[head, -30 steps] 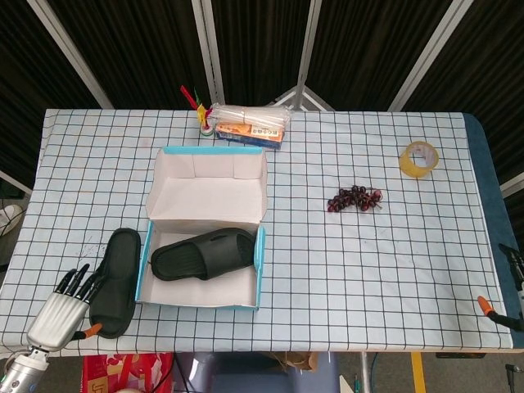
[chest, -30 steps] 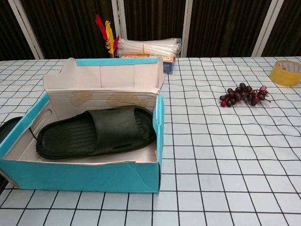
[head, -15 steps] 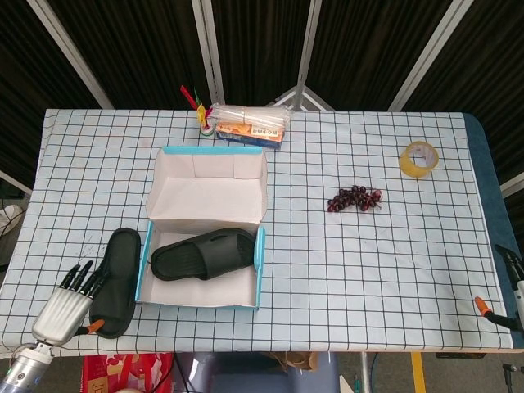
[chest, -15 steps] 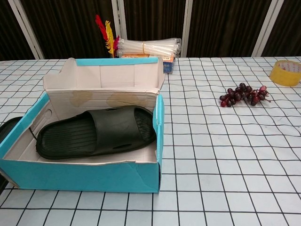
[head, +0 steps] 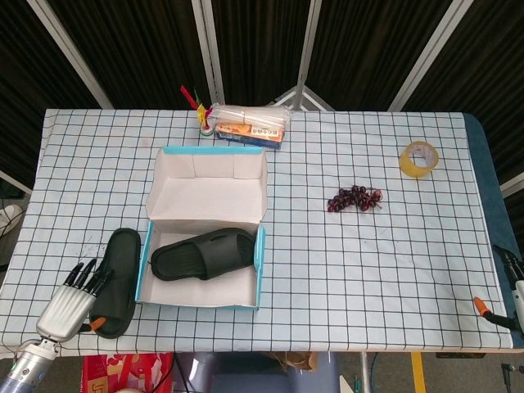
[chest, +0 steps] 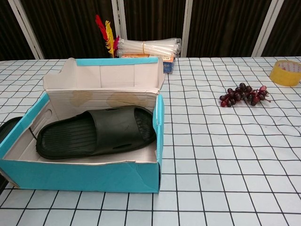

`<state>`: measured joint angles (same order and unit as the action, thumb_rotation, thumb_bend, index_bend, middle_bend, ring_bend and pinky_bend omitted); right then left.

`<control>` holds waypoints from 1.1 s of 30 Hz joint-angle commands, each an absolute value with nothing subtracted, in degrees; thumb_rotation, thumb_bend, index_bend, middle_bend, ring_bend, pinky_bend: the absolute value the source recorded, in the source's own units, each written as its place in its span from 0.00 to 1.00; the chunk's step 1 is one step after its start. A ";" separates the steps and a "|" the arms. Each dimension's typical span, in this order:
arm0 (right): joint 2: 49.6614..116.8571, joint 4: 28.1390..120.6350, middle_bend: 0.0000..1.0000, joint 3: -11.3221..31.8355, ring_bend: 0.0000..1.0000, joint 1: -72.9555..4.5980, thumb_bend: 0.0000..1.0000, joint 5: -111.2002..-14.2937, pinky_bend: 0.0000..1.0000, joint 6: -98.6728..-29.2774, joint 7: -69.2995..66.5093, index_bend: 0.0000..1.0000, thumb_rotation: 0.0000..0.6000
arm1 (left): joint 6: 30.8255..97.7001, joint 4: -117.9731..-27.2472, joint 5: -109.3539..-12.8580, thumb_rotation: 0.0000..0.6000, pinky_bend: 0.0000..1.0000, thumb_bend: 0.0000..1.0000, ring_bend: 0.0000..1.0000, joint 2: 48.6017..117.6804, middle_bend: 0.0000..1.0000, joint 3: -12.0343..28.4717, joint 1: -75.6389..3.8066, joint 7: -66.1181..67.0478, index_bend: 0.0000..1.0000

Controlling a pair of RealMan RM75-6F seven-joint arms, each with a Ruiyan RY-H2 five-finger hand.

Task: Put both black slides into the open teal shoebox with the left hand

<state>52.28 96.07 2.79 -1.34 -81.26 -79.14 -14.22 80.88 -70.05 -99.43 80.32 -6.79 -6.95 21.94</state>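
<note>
The open teal shoebox (head: 260,260) stands left of centre with its lid up, and one black slide (head: 203,253) lies inside it on its sole. The chest view shows that same slide (chest: 99,134) behind the box's teal front wall (chest: 84,176). The second black slide (head: 119,277) lies on the table just left of the box; only a dark sliver of it (chest: 6,127) shows at the chest view's left edge. My left hand (head: 74,299) is at the slide's near left end, fingers spread along its edge, orange thumb tip over its near end. Only tips of my right hand (head: 501,296) show at the right edge.
A bunch of dark grapes (head: 354,199) lies right of centre and a roll of yellow tape (head: 418,158) sits far right. A bundle of clear straws on a small carton (head: 250,124) stands behind the box. The table's front edge runs just under the left hand.
My left hand has crept a little forward and to the right along the outer slide's edge. The slide has not moved. My right hand has slipped slightly further out of view.
</note>
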 commanded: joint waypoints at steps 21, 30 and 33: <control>52.18 96.40 0.11 2.52 0.19 -1.37 0.31 -81.55 0.13 -79.18 -14.06 0.03 1.00 | 82.33 -69.02 -99.17 1.00 0.13 0.33 0.00 80.51 0.38 -6.45 -7.20 20.06 0.39; 52.13 96.39 0.11 2.49 0.19 -1.30 0.31 -81.57 0.13 -79.31 -14.20 0.03 1.00 | 88.58 -72.38 -99.08 1.00 0.13 0.33 0.01 76.07 0.38 -4.44 -6.02 19.14 0.40; 52.08 96.42 0.11 2.45 0.19 -1.30 0.31 -81.59 0.13 -79.29 -14.19 0.03 1.00 | 91.32 -75.54 -99.12 1.00 0.13 0.33 0.01 72.04 0.38 -3.98 -5.11 19.40 0.40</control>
